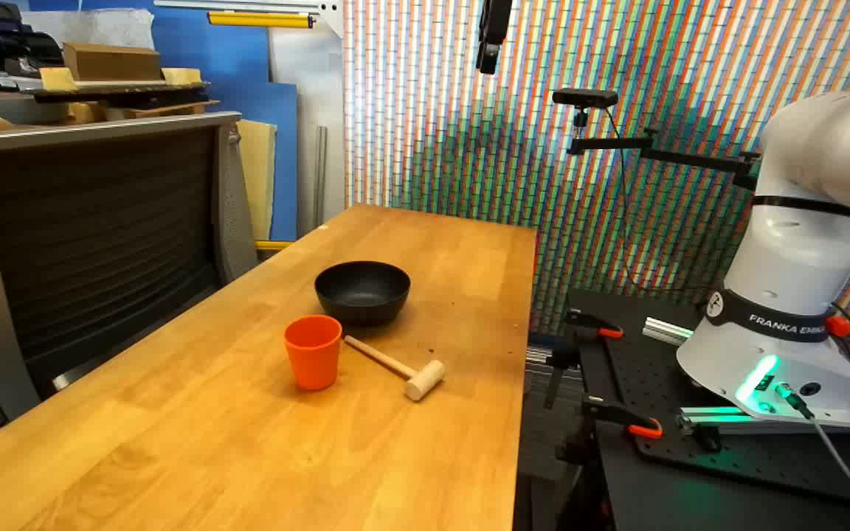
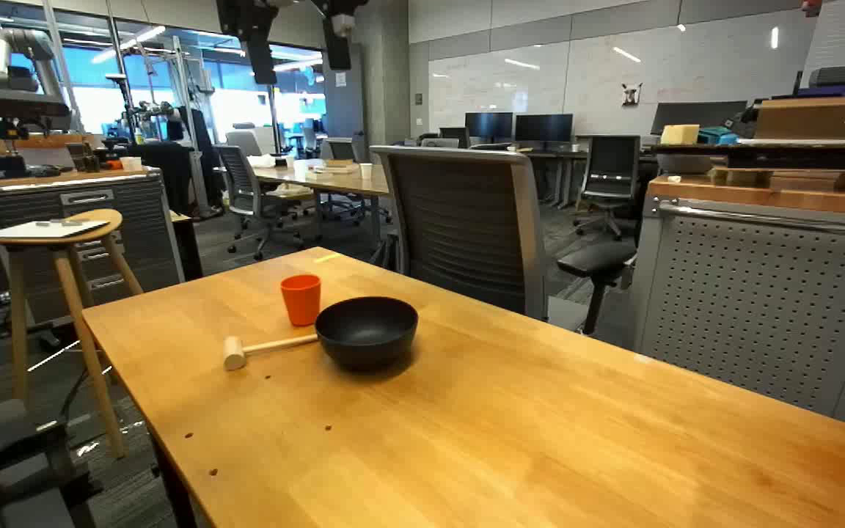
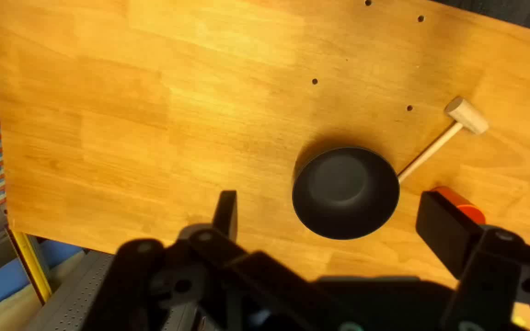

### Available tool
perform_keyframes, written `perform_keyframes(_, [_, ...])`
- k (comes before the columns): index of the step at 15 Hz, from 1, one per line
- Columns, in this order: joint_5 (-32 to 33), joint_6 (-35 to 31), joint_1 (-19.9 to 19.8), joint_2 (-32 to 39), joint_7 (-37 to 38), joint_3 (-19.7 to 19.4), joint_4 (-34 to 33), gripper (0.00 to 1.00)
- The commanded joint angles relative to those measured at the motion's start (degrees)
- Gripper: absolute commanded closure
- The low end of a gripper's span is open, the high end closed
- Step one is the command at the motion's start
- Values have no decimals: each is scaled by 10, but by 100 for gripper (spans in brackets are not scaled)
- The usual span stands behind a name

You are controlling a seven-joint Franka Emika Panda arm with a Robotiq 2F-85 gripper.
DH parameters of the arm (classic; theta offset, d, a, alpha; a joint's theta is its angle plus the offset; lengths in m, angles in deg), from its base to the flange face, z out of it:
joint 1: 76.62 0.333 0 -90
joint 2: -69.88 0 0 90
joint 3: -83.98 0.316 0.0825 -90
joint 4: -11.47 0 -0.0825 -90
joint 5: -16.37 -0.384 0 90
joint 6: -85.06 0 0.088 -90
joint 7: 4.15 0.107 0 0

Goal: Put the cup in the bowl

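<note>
The orange-red cup (image 1: pixel 312 361) stands upright on the wooden table beside the black bowl, and it also shows in another exterior view (image 2: pixel 301 301). In the wrist view the cup (image 3: pixel 452 196) is partly hidden behind the right finger. The black bowl (image 1: pixel 363 306) sits upright, and its inside is bare in the wrist view (image 3: pixel 338 179). It also shows in an exterior view (image 2: pixel 366 345). My gripper (image 3: pixel 325 197) is open and empty, high above the table, with the bowl between its fingers in the wrist picture. The gripper (image 2: pixel 301 62) hangs at the top of an exterior view.
A pale wooden mallet (image 1: pixel 425 380) lies by the cup and bowl, its handle end close to the bowl; I cannot tell if they touch. A grey chair (image 2: pixel 466 227) stands at the table's (image 2: pixel 540 440) long edge. A camera arm (image 1: pixel 654 151) stands by the robot base.
</note>
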Motion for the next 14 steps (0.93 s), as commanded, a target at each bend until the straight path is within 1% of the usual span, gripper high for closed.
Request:
perform_keyframes(1, [-1,0,-3,1,-1,3,-3,0])
perform_keyframes(5, [-1,0,-3,-1,-1,3,-6,0])
perform_keyframes(6, [0,1,-2,11,-1,4,-13,0])
perform_keyframes(7, [-1,-1,1,37,17,12,-29,0])
perform_keyframes(11, [-22,-7,33,144,37,53,-94,0])
perform_keyframes(14, [-32,-4,50,239,46,86,-164,0])
